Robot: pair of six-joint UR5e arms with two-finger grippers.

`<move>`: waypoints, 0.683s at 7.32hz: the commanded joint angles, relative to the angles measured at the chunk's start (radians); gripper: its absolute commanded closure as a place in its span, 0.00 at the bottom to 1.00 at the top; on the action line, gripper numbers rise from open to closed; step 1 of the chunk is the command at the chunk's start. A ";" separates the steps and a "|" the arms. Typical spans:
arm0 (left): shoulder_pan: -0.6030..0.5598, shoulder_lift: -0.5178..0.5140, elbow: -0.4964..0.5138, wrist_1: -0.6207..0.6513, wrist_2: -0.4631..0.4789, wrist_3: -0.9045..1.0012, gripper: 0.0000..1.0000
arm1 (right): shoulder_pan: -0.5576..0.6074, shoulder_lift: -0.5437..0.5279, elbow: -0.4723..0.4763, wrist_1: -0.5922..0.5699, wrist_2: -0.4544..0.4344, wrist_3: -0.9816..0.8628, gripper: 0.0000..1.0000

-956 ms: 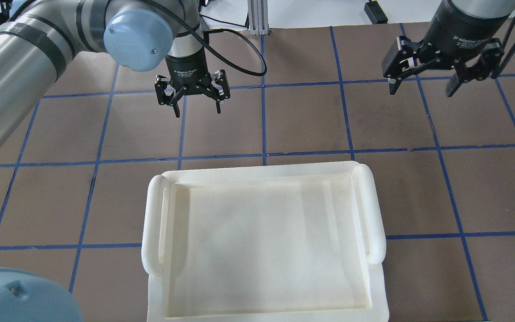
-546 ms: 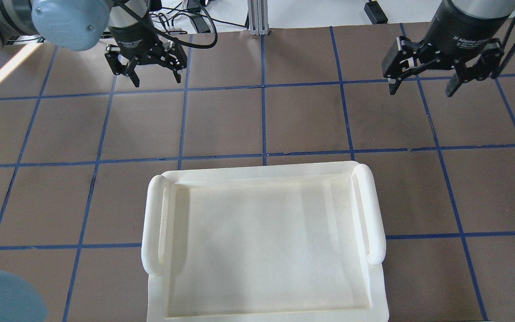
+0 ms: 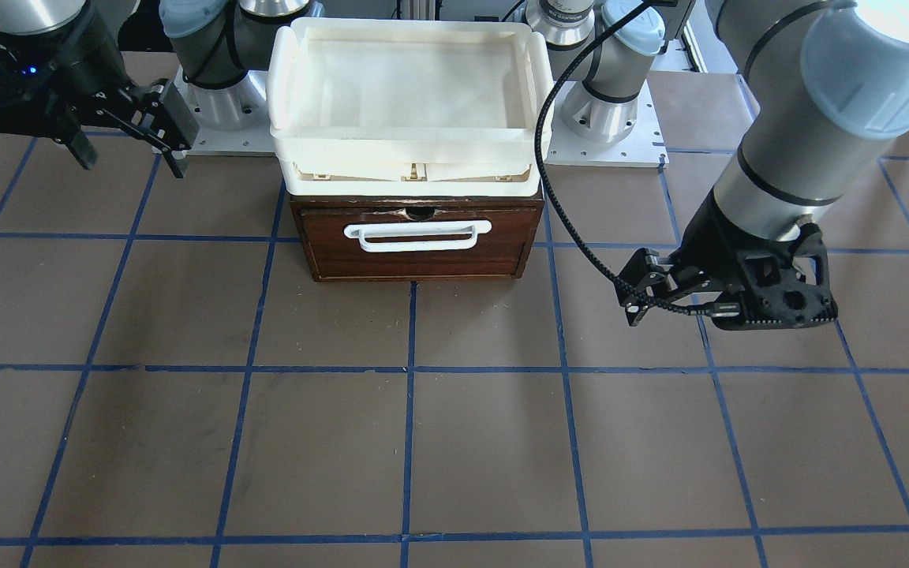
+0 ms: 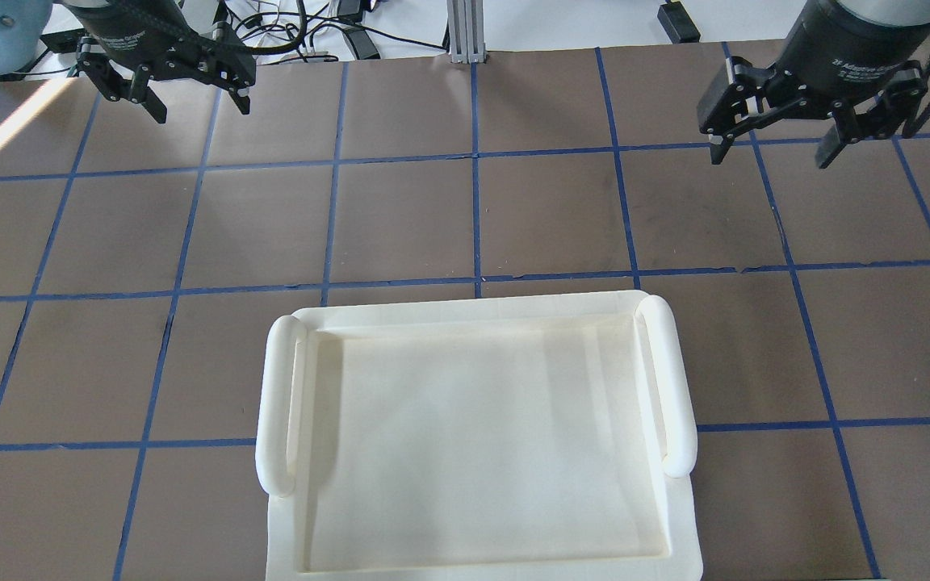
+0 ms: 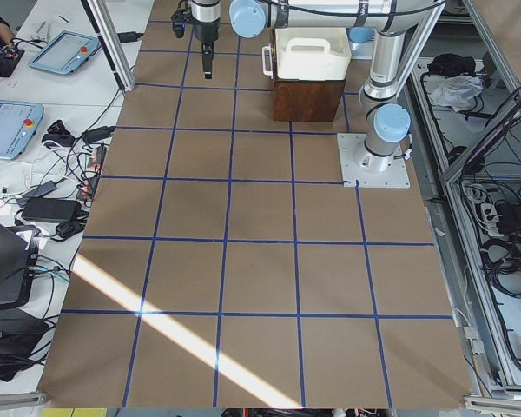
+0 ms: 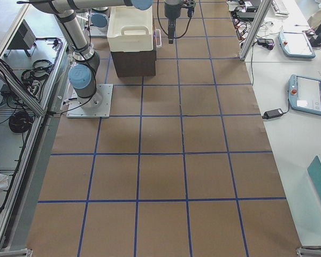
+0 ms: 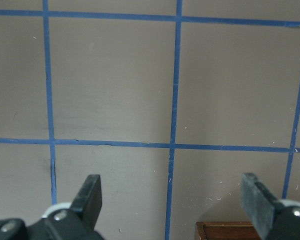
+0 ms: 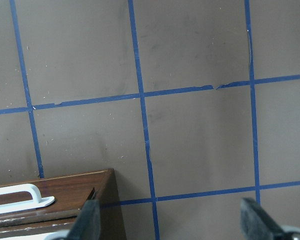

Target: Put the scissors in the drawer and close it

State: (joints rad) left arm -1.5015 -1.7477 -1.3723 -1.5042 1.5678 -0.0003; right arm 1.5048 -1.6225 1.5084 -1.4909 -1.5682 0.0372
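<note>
The drawer (image 3: 415,252) is dark brown wood with a white bar handle (image 3: 417,235) and a chipped top front edge, and it is pushed in flush. The scissors show in no view. My left gripper (image 4: 200,109) is open and empty, hanging over bare table off to the drawer's left; its wrist view shows only a corner of the drawer (image 7: 225,231). My right gripper (image 4: 770,157) is open and empty over bare table on the other side; its wrist view shows the drawer's front (image 8: 65,192).
A cream-white plastic tray (image 4: 275,403) with two rounded handles sits on top of the drawer unit and hides it from above. The brown table has a blue tape grid (image 4: 475,161). Cables lie beyond the far edge (image 4: 312,32).
My left gripper has swung left and away towards the table's far edge, staying open. The right gripper has barely shifted. The tray has not moved.
</note>
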 commanded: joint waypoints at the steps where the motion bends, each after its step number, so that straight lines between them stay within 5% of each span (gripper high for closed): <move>1: 0.006 0.080 -0.081 0.011 -0.002 0.002 0.00 | 0.009 0.004 -0.002 -0.041 0.004 0.004 0.00; 5: 0.009 0.146 -0.188 0.061 0.008 0.002 0.00 | 0.086 0.036 -0.010 -0.054 -0.010 -0.008 0.00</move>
State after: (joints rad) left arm -1.4941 -1.6156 -1.5415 -1.4494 1.5741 0.0015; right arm 1.5822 -1.5891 1.4950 -1.5381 -1.5762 0.0378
